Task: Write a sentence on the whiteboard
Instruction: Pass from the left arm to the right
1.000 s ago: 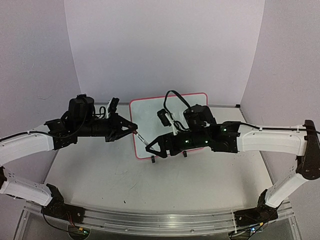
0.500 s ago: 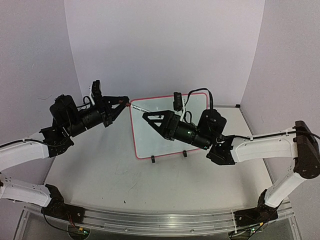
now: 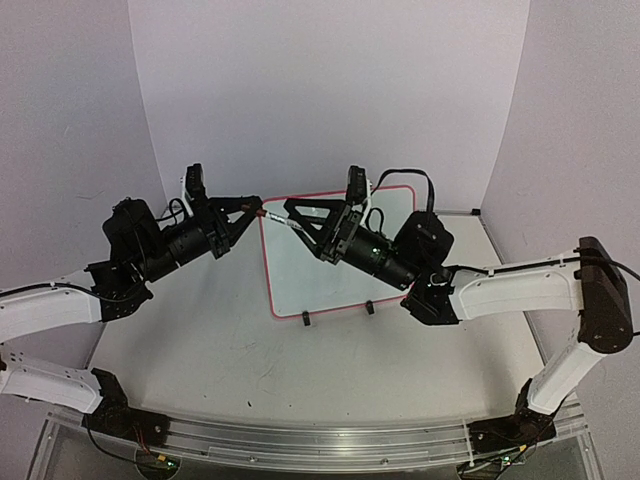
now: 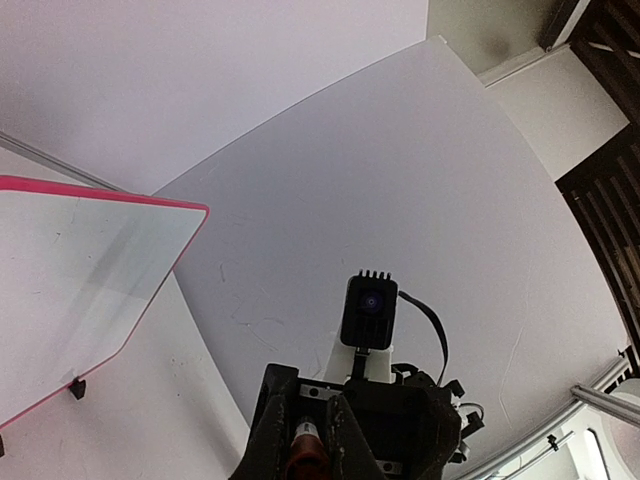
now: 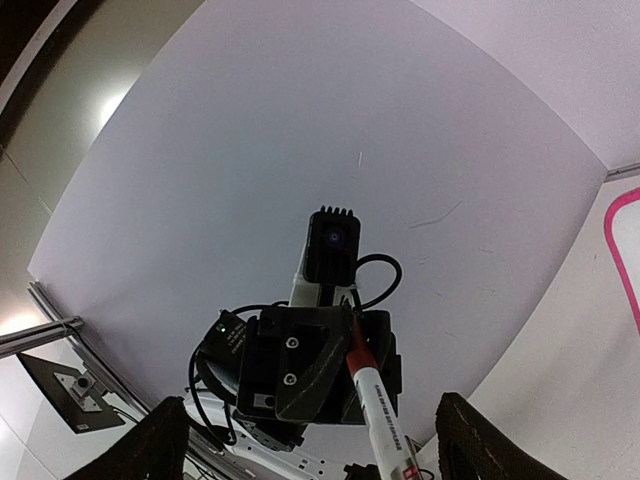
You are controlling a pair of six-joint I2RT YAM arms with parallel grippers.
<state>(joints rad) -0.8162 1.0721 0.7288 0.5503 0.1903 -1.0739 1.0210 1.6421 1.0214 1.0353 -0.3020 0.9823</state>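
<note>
The marker [image 3: 281,221], pinched in the left gripper [image 3: 259,210] above the far-left corner of the whiteboard [image 3: 330,285], points toward the right gripper [image 3: 297,220], whose fingers stand wide over that corner and should probably centre on the barrel before closing, then pull along its axis.

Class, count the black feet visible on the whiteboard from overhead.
2. One foot sits at the near-left corner of the whiteboard; the other foot is further right along that edge. The right arm may hide more.

The whiteboard [image 3: 345,275] stands on the table [image 3: 300,370]. Over its far-left corner, a marker [image 3: 281,221] lies between left gripper [image 3: 255,207] and right gripper [image 3: 298,220].
</note>
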